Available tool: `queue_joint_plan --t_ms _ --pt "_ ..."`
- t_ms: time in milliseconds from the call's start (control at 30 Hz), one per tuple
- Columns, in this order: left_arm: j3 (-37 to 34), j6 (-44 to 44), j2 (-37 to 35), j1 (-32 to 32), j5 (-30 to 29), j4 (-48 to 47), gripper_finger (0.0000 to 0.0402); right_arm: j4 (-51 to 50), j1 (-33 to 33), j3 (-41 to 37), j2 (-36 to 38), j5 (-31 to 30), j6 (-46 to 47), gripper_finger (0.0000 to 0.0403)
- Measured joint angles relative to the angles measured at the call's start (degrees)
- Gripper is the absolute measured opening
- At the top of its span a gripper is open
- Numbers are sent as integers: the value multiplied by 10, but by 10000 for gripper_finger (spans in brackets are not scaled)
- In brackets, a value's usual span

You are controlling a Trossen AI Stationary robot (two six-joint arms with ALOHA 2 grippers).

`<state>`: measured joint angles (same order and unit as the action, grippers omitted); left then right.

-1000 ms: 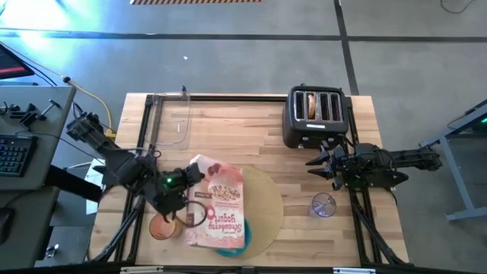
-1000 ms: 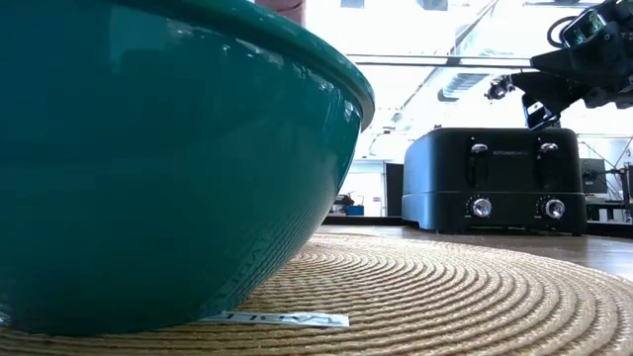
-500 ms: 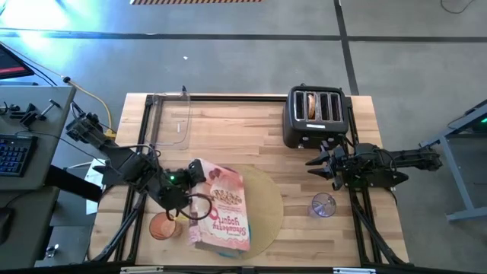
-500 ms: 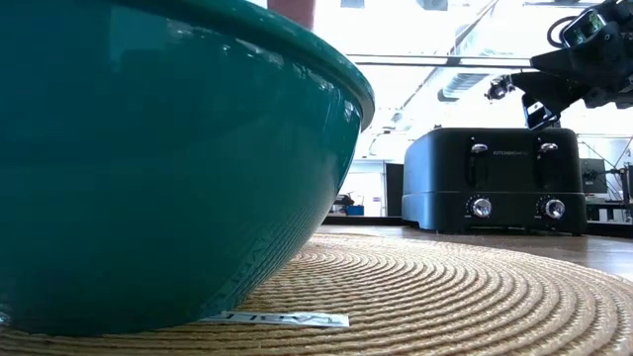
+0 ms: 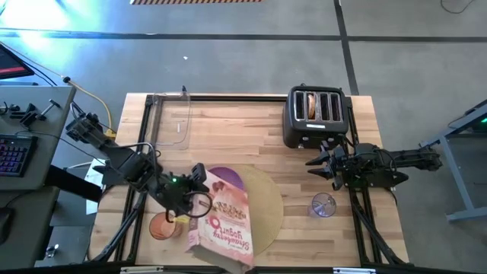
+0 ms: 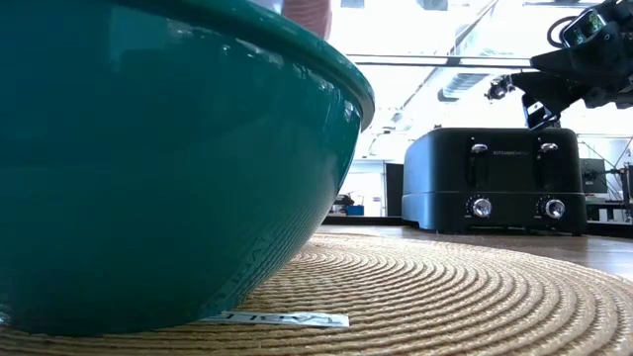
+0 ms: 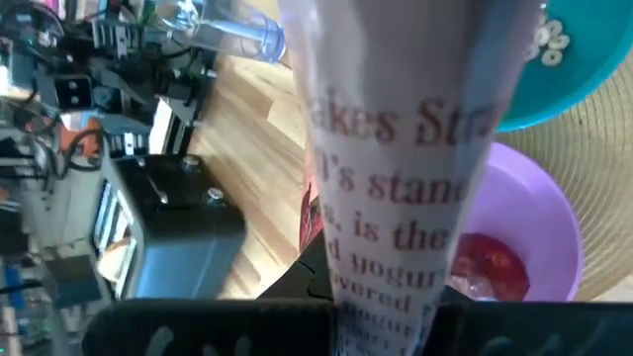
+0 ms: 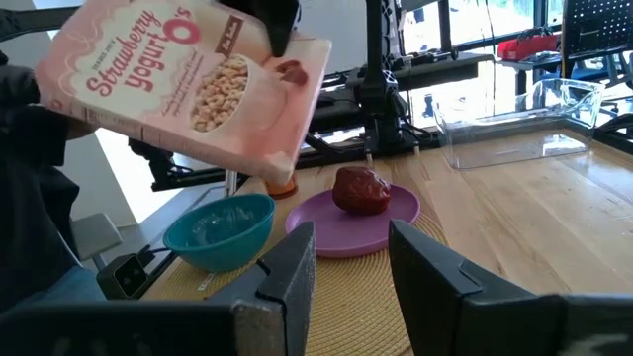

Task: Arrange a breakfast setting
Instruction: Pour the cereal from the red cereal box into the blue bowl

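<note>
Left tool (image 5: 199, 186) clamped on tilted cereal box (image 5: 223, 217) above teal bowl (image 8: 220, 228), right tool (image 5: 316, 164) open near toaster (image 5: 313, 114), holding nothing.

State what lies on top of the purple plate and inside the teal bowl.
A red fruit sits on the purple plate. The teal bowl holds a few cereal rings; the cereal box covers the rest.

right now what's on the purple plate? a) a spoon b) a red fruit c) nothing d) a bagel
b: the right wrist view shows a red fruit sitting on the plate, next to the teal bowl.
</note>
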<state>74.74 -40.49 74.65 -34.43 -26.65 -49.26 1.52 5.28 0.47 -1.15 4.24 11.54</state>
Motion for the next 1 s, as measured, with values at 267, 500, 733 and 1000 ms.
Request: queue_joint_plan --t_ms 267,500,733,1000 --pt "0 14 0 5 23 -13 0 0 0 0 0 0 0 114" --pt "0 -2 0 5 -5 -10 0 0 0 0 0 0 0 114" --pt "0 -4 0 5 -5 -6 0 0 0 0 0 0 0 114" --pt "0 -16 0 21 -4 -6 0 0 0 0 0 0 0 114"
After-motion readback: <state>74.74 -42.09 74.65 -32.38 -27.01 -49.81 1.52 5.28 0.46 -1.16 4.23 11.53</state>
